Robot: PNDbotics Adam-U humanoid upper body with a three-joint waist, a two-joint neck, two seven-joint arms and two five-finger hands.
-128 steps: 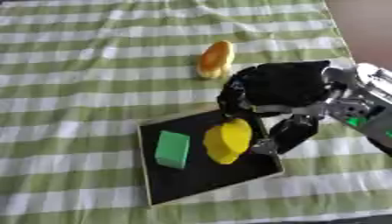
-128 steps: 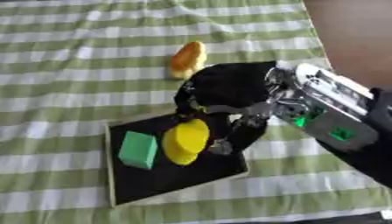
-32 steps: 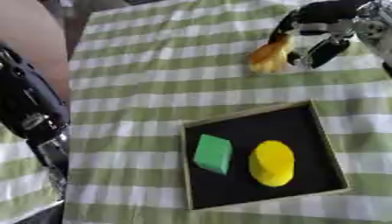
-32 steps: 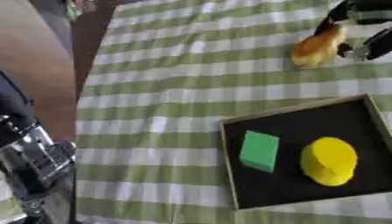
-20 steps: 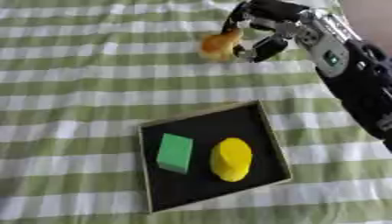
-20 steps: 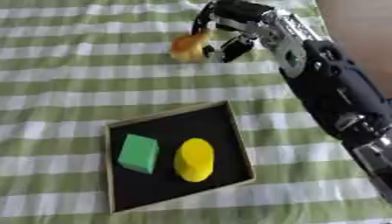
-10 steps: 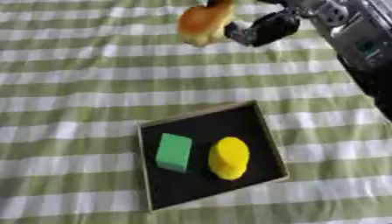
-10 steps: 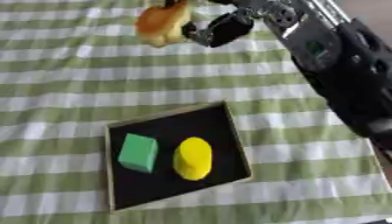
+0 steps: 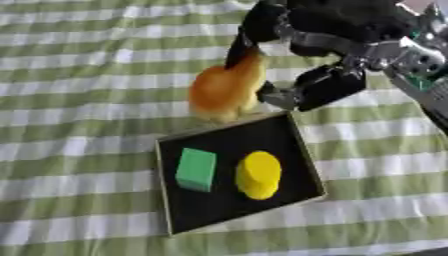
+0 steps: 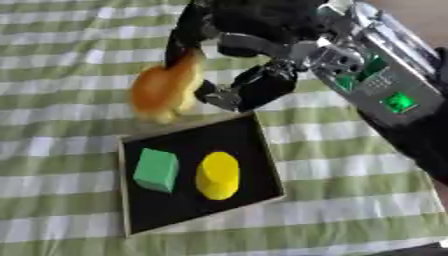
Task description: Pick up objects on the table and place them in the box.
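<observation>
The right hand (image 9: pixel 302 47) is gripping an orange object (image 9: pixel 226 90), which is hanging below and to the left of the palm, pinched between a finger on its upper side and the thumb (image 9: pixel 317 89) at its right. Just below the hand, the black box (image 9: pixel 299 140) is lying on the green-striped cloth covering the bench (image 9: pixel 79 75), holding a green block (image 9: pixel 196 169) and a yellow piece (image 9: pixel 259 175). The orange object is blurring, its shape hard to make out, and its lower end is overlapping the box's far rim. The left hand is showing in neither view.
</observation>
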